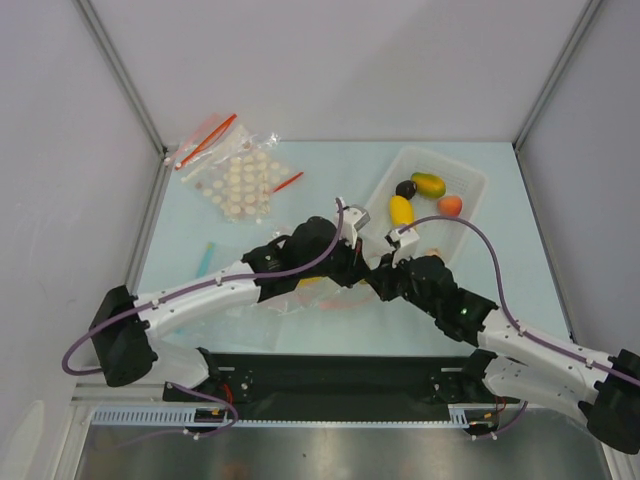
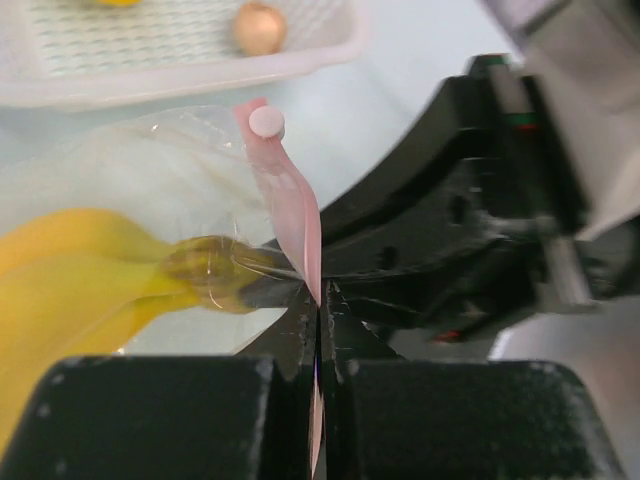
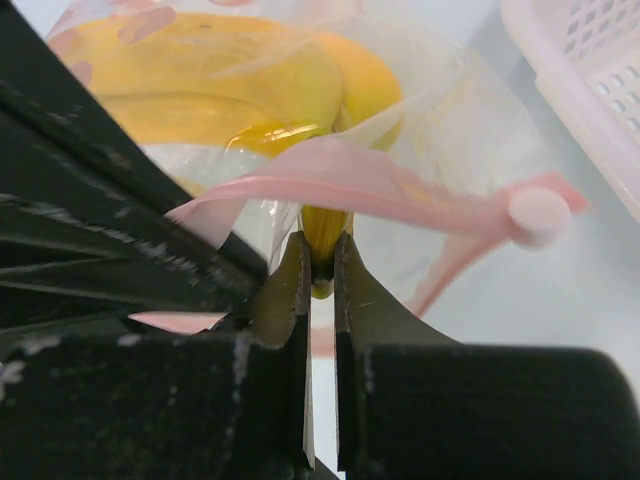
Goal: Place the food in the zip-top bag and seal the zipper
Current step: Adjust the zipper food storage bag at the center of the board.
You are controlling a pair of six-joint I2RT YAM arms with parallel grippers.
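Note:
The zip-top bag [image 1: 285,303] lies on the table under both wrists, clear with faint pink dots. My left gripper [image 2: 320,292] is shut on the zipper [image 2: 296,215], the pink strip at the bag's mouth, and holds it upright. The yellow banana bunch [image 2: 70,275] sits inside the bag [image 2: 150,160]. My right gripper [image 3: 320,255] is shut on the banana's stem [image 3: 322,228] at the mouth, under the curled zipper [image 3: 400,190]; the banana body [image 3: 220,70] shows through the plastic. In the top view the two grippers [image 1: 345,265] [image 1: 372,272] meet tip to tip.
The white perforated basket [image 1: 470,180] at the back right holds a dark purple piece [image 1: 405,188], the mango [image 1: 428,184], the peach [image 1: 450,205] and a yellow piece [image 1: 400,210]; a beige piece [image 2: 258,27] shows in it too. The cream-disc bag [image 1: 240,178] lies back left.

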